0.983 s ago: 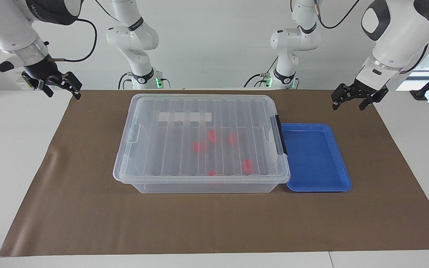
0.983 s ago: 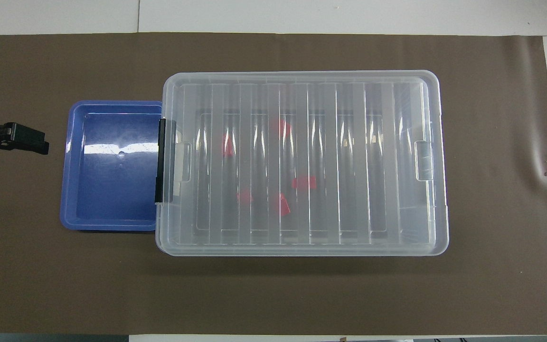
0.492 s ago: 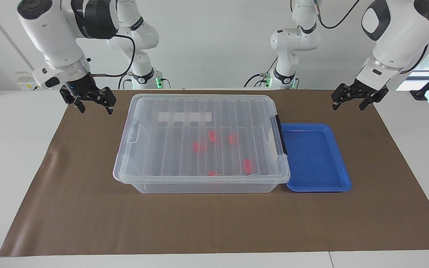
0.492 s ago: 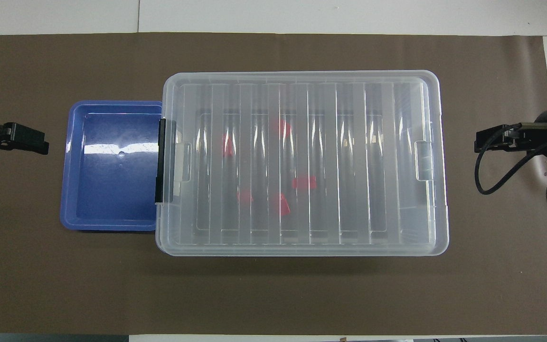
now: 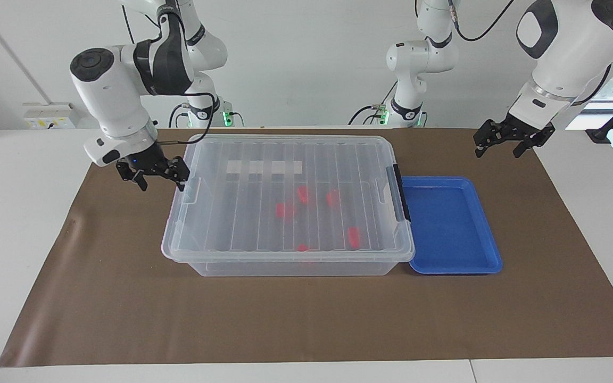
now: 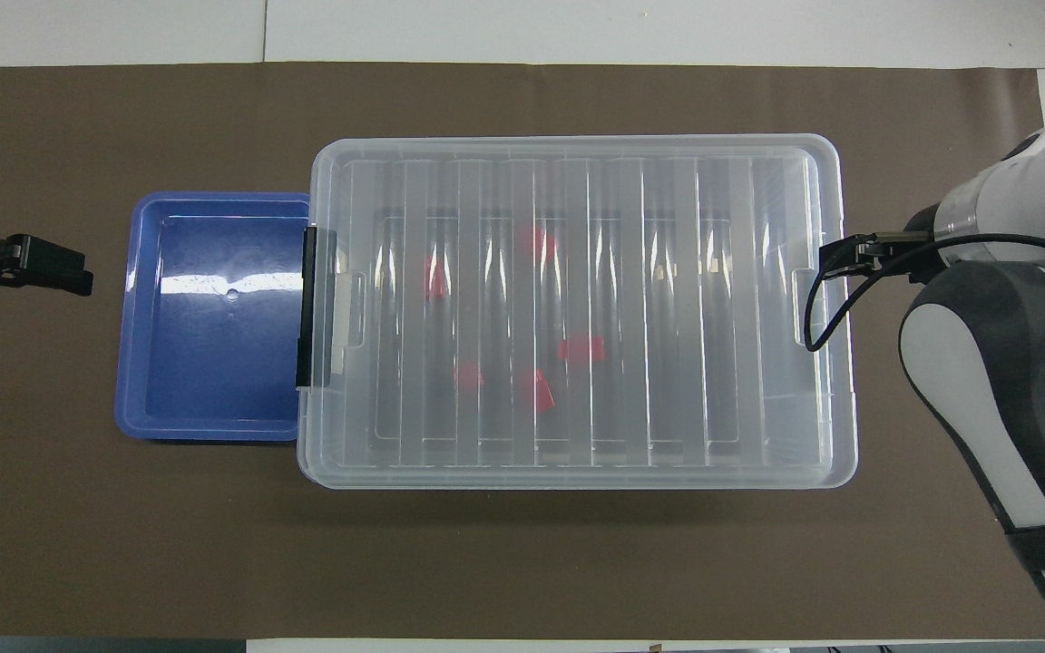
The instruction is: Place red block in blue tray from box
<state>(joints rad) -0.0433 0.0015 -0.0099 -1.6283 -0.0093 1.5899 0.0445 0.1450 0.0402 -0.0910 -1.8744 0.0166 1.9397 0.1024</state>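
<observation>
Fingers spread on both grippers, nothing pinched — the right gripper hangs just beside the box at its latch on the right arm's end, apart from it as far as one can tell. Over the brown mat near the blue tray, the left gripper waits. Red blocks lie inside the box under its closed clear lid — the tray sits touching the box's other end.

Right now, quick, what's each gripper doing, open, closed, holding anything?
Left gripper: open, empty, waiting above the mat near the blue tray.
Right gripper: open, empty, at the box end with the clear latch.
</observation>
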